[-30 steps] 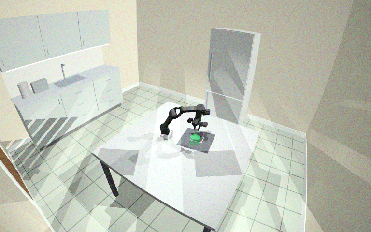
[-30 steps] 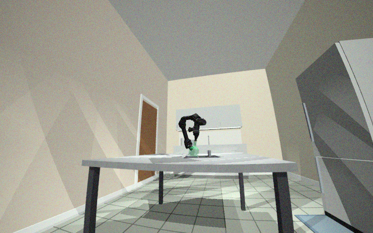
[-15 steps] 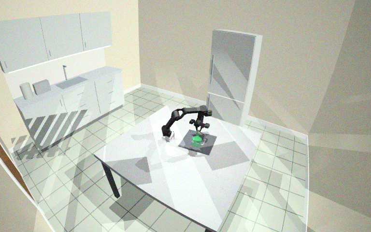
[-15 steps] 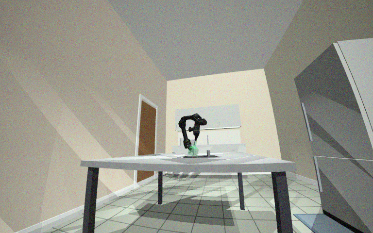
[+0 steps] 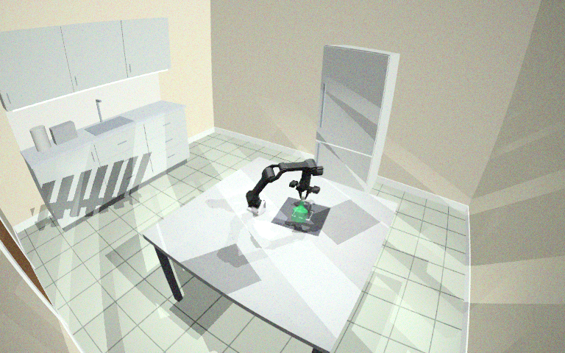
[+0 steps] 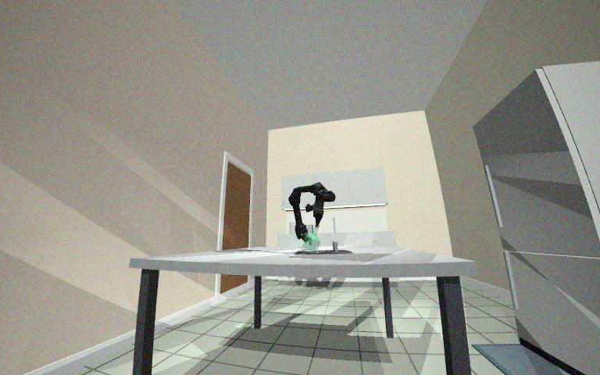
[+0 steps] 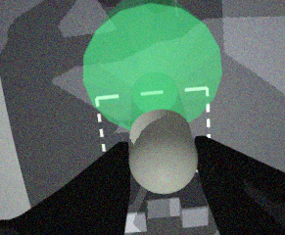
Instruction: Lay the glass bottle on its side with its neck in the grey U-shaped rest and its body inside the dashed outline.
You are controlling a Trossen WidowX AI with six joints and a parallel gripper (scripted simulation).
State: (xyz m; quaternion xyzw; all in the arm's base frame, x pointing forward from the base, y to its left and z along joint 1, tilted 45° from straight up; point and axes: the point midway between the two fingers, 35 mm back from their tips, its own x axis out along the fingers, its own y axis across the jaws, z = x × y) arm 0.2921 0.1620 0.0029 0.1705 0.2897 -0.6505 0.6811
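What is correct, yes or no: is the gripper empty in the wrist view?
No, the pale top of the glass bottle is between the fingers of the gripper.

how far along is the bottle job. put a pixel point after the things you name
Already done: the gripper [image 5: 303, 196] [image 6: 316, 226] [image 7: 162, 149] is shut on the neck of the green bottle [image 5: 299, 213] [image 6: 312, 241] [image 7: 152, 59]. In hand: lowering it; the body leans, not yet flat. Left: neck into the grey rest [image 6: 334, 246] [image 7: 164, 208], body inside the dashed outline [image 7: 209, 114], release.

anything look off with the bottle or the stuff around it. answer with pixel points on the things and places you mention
No damage or spill shows. The green bottle [image 5: 299, 213] [image 6: 311, 241] [image 7: 152, 54] leans, its neck between the gripper's [image 5: 303, 195] [image 6: 316, 224] [image 7: 163, 142] fingers, which looks odd alone but suits laying it down. Its body overlaps only part of the dashed outline [image 7: 209, 113] in the wrist view.
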